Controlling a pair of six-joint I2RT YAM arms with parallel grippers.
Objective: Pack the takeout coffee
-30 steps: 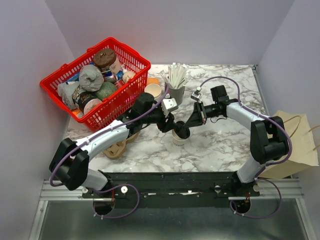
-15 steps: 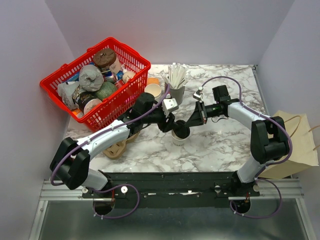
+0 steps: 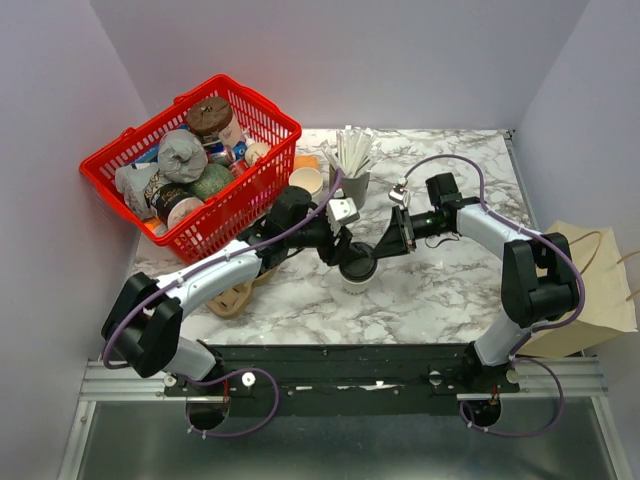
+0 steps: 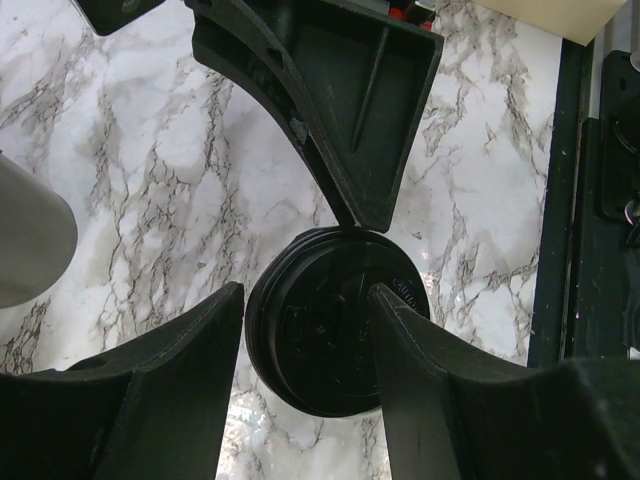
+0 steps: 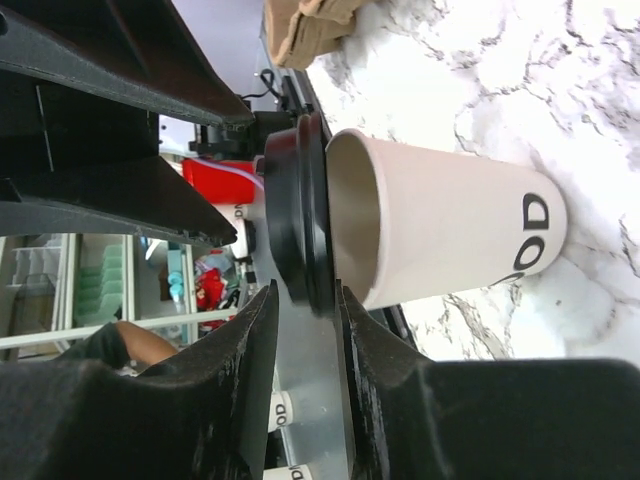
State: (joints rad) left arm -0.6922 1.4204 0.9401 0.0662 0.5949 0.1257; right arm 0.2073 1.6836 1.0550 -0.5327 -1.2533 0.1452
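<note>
From above, the small cream-white paper cup with a round black plastic lid (image 3: pixel 357 267) shows a band of its wall below that lid; the left jaws and the right jaws are up by the lid. In the left wrist view the lid hides the wall, and whether the left jaws touch it cannot be told. In the right wrist view part of the cup's black lettering shows. The brown paper bag (image 3: pixel 595 300) beside the table's (image 3: pixel 450 290) right edge runs off the picture.
</note>
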